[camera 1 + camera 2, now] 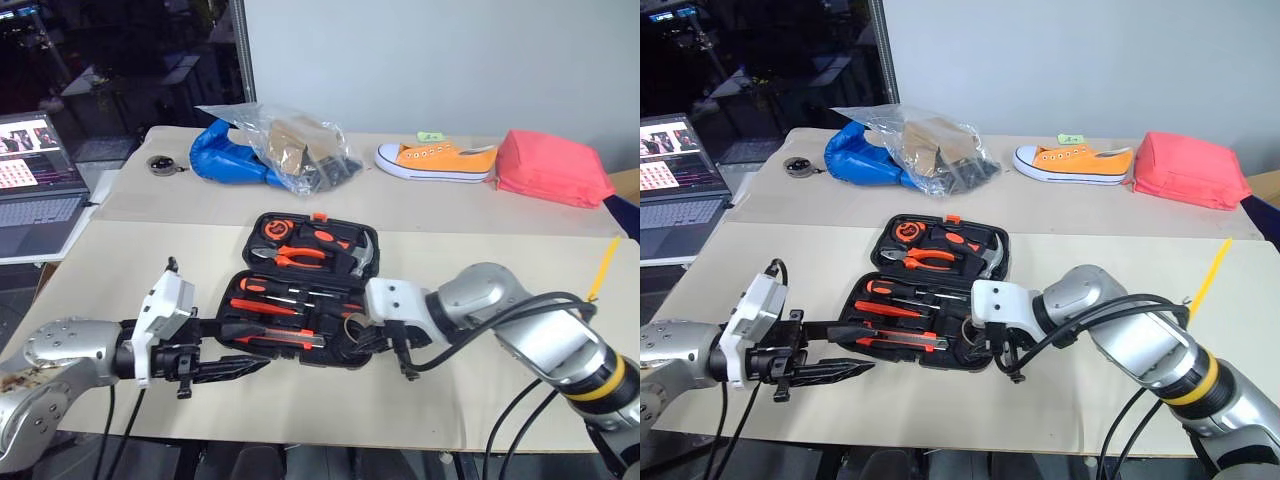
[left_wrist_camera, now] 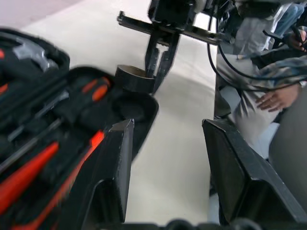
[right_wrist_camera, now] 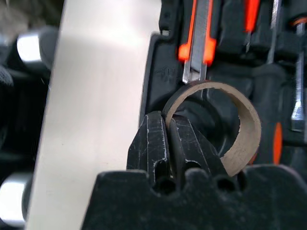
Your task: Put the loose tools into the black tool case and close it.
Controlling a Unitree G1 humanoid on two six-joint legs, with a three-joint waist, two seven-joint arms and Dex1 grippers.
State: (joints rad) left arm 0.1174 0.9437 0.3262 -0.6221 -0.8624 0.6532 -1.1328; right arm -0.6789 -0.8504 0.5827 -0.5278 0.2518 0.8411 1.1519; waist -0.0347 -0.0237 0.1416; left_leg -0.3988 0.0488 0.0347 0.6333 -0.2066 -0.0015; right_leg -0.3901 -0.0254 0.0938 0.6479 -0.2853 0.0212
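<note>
While the right gripper (image 3: 168, 139) pinches the small beige tape roll's (image 3: 240, 129) wall over the open flat black plastic tool case (image 1: 262, 232) mid-tabletop (image 1: 120, 260), its arm hides the case's near-right corner; the left gripper (image 2: 168, 163) stands spread, empty.

Head stereo pair looking down over table (image 1: 120, 270), wrist cameras close, sharing tool case (image 2: 144, 103).

Beige table (image 1: 150, 260): open tool case (image 1: 250, 285), blue boxing glove, sneaker (image 1: 437, 161), red pouch (image 1: 552, 168).
</note>
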